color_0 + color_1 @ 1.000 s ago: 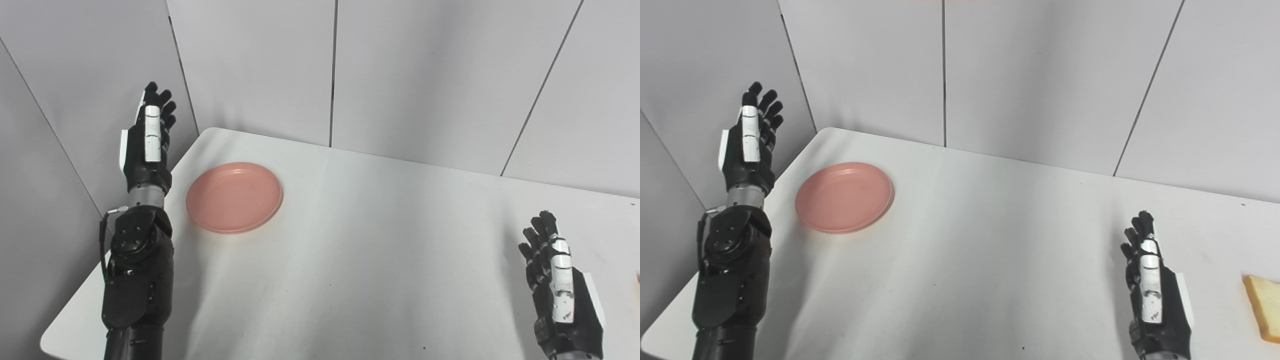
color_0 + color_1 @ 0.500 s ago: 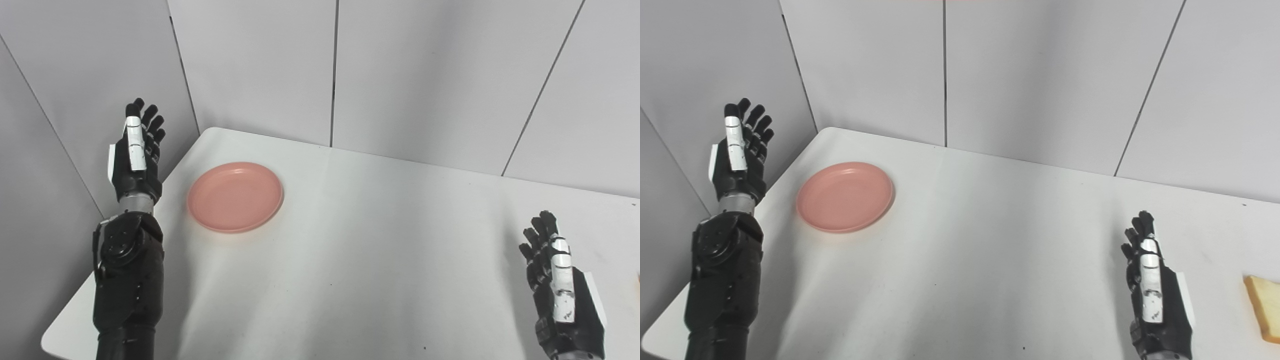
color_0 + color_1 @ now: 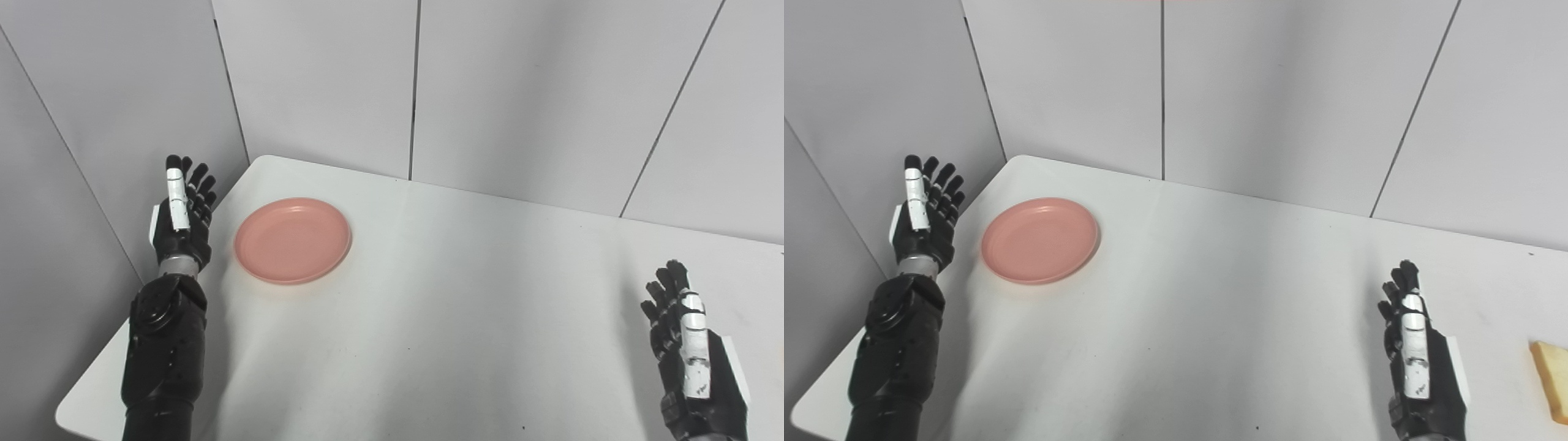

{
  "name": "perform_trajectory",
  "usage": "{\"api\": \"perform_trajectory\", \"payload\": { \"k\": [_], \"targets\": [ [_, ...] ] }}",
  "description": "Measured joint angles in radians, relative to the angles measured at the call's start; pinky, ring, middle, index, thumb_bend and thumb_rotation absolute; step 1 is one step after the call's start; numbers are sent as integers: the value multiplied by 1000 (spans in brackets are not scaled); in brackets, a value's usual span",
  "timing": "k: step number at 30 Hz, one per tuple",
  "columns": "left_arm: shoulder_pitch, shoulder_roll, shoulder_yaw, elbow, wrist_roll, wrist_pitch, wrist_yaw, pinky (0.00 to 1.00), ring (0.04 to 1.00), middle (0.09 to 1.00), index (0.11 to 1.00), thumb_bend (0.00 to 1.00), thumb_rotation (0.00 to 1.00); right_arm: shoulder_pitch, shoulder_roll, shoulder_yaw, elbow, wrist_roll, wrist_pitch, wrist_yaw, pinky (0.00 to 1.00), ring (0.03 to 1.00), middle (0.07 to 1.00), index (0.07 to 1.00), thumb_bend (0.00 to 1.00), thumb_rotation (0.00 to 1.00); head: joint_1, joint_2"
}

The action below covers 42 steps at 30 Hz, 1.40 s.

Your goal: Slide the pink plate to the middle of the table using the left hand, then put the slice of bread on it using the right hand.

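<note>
**Nothing moved yet: plate at the corner, bread off to the side**

My left hand point(image 3: 180, 223) is raised at the table's left edge, fingers spread and holding nothing. The pink plate point(image 3: 293, 240) lies just to its right, apart from my fingers, near the far left corner of the table point(image 3: 459, 306). As I judge it, the slide to the middle has not begun, so both steps remain: push the plate toward the centre, then carry the bread over.

My right hand point(image 3: 1418, 358) waits low at the near side, fingers apart and empty. The slice of bread point(image 3: 1552, 380) lies flat on the table to its right, near but not touching, partly cut off by the picture's edge.

I count one plate, one slice of bread and my two hands.
</note>
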State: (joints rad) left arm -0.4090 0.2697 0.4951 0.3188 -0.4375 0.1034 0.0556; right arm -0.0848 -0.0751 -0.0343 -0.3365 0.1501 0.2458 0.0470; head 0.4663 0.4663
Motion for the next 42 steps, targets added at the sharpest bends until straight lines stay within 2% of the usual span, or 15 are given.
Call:
{"api": "perform_trajectory", "payload": {
  "k": [4,11,18,26,30,36,42],
  "targets": [
    [-4,0,20,24,-50,14,-12,984,943,938,939,817,858,1,0,2,-5,-3,7,0,1000,1000,1000,1000,506,1000,0,2],
    [-5,0,19,84,-75,15,-34,1000,972,970,962,822,852,2,1,7,-26,-13,19,-2,1000,1000,1000,1000,503,1000,-5,2],
    [-33,12,17,149,-85,8,-57,996,958,953,948,839,852,2,1,8,-26,-11,20,-1,1000,1000,1000,1000,486,1000,-9,2],
    [-56,18,1,213,-83,-44,-77,973,955,957,961,811,858,1,3,7,-26,-9,21,-2,1000,1000,1000,1000,477,1000,-14,0],
    [-59,23,-23,233,-68,-61,-81,987,966,961,961,795,899,1,7,7,-28,-10,30,-5,1000,1000,1000,1000,463,1000,-15,0],
    [-80,28,-45,292,-43,-109,-103,995,965,959,958,807,855,1,7,7,-31,-11,35,-9,1000,1000,1000,1000,457,1000,-23,0],
    [-99,27,-48,330,-50,-124,-144,997,974,961,967,813,851,1,7,7,-31,-6,35,-10,1000,1000,1000,1000,453,1000,-41,5]
  ]
}}
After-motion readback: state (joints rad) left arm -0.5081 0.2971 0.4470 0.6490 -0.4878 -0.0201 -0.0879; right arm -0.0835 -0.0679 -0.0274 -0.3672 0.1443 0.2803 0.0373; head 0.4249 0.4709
